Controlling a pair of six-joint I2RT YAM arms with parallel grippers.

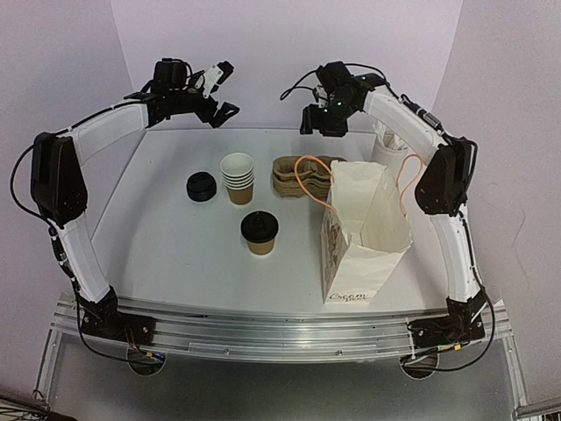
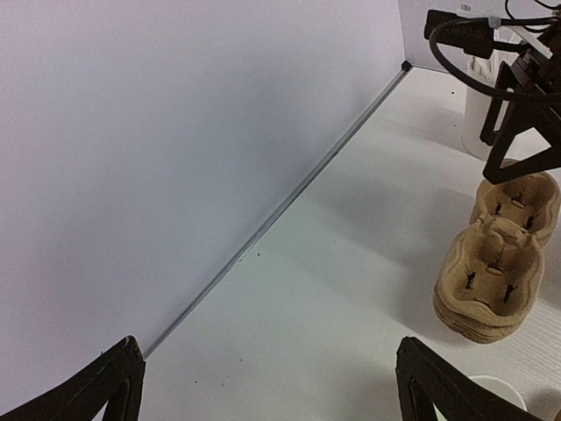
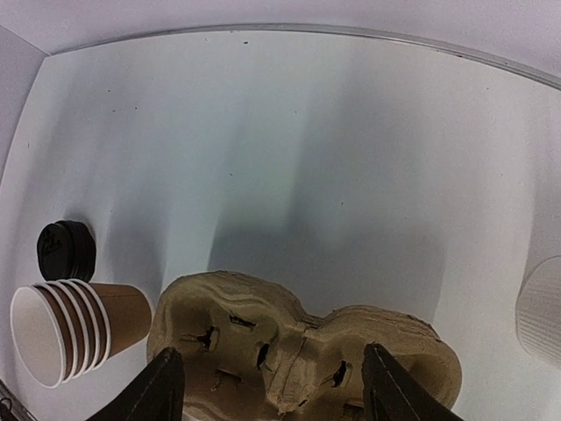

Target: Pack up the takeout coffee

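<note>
The takeout coffee [image 1: 259,232], a brown paper cup under a black lid, stands alone at the middle of the table, seen only in the top view. Both grippers are raised at the back, well away from it. My left gripper [image 1: 225,90] hangs open near the back wall with nothing between its fingers [image 2: 267,373]. Over the stack of pulp cup carriers [image 1: 298,175], my right gripper [image 1: 322,129] points down. It is open and holds nothing, its two fingers spread above the carriers [image 3: 298,342] in the right wrist view [image 3: 272,373].
A stack of lidless brown cups [image 1: 237,178] and a stack of black lids [image 1: 201,187] sit left of the carriers. An open white paper bag [image 1: 364,232] with orange handles stands upright at the right. A white ribbed container [image 1: 386,149] is at the back right.
</note>
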